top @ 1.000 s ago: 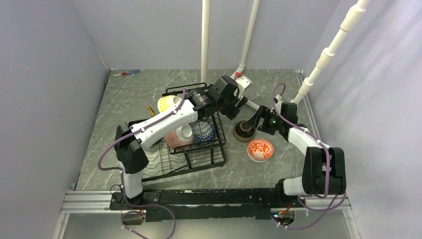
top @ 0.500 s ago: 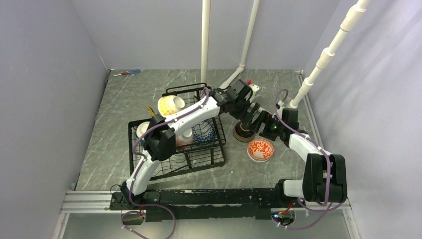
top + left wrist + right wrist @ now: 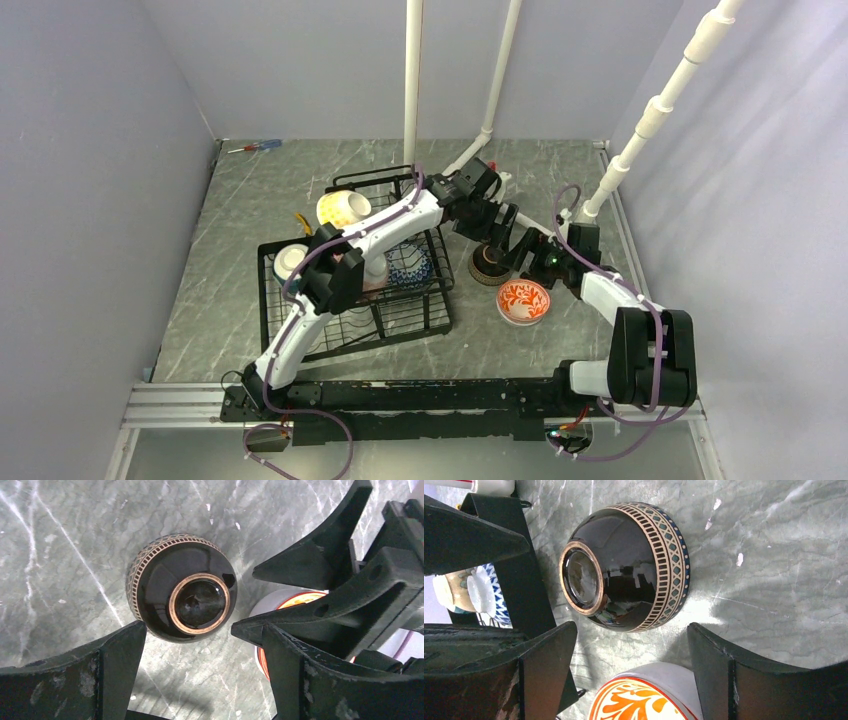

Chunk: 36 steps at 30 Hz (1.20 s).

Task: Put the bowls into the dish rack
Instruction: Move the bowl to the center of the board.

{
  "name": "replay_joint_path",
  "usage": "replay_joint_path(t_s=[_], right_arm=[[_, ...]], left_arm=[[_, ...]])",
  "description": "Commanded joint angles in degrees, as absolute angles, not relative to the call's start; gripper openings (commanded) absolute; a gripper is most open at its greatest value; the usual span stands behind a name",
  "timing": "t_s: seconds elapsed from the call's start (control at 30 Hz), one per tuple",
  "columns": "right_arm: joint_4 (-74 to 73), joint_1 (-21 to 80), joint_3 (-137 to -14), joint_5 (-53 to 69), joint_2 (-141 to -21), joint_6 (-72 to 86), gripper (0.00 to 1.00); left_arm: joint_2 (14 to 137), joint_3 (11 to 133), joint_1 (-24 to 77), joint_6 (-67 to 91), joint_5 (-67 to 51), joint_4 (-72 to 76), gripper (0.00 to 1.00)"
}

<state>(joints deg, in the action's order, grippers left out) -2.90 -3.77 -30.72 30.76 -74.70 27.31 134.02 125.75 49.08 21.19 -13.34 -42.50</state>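
Black glazed ceramic bowl [image 3: 489, 263] sits upturned on grey table [image 3: 250, 200], beside black wire dish rack [image 3: 265, 290]. Left gripper [image 3: 202, 630] and right gripper [image 3: 631, 630] hover spread near it, holding nothing. Likely grasp stage; one must close on it.

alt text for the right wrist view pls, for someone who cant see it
An upside-down dark brown bowl with a patterned rim band sits on a grey marbled table, just in front of the right gripper, whose open fingers touch nothing. An orange and white bowl shows at the bottom edge between them.
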Motion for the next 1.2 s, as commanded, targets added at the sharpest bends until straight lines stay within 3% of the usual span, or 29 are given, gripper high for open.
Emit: replay_joint_path(t_s=[0.0, 0.17, 0.53, 0.87, 1.17], right_arm=[[1.4, -4.0, -29.8, 32.1, -75.0, 28.8, 0.83], [1.3, -4.1, -29.8, 31.4, -74.3, 29.1, 0.73], [-3.5, -4.1, -30.5, 26.8, -71.3, 25.5, 0.77], [1.6, -4.0, -31.0, 31.4, -73.8, 24.6, 0.78], [1.8, -2.2, -37.1, 29.3, -74.6, 22.8, 0.82]], left_arm=[[137.5, 125.2, 45.8, 26.2, -18.4, -42.2, 0.89], [138.2, 124.2, 44.6, 28.4, -14.5, -41.5, 0.81], [139.4, 130.6, 48.2, 18.2, 3.7, -46.2, 0.74], [131.8, 126.4, 51.5, 10.9, 3.4, -38.9, 0.83], [115.4, 115.0, 52.7, 8.3, -1.1, -23.9, 0.88]])
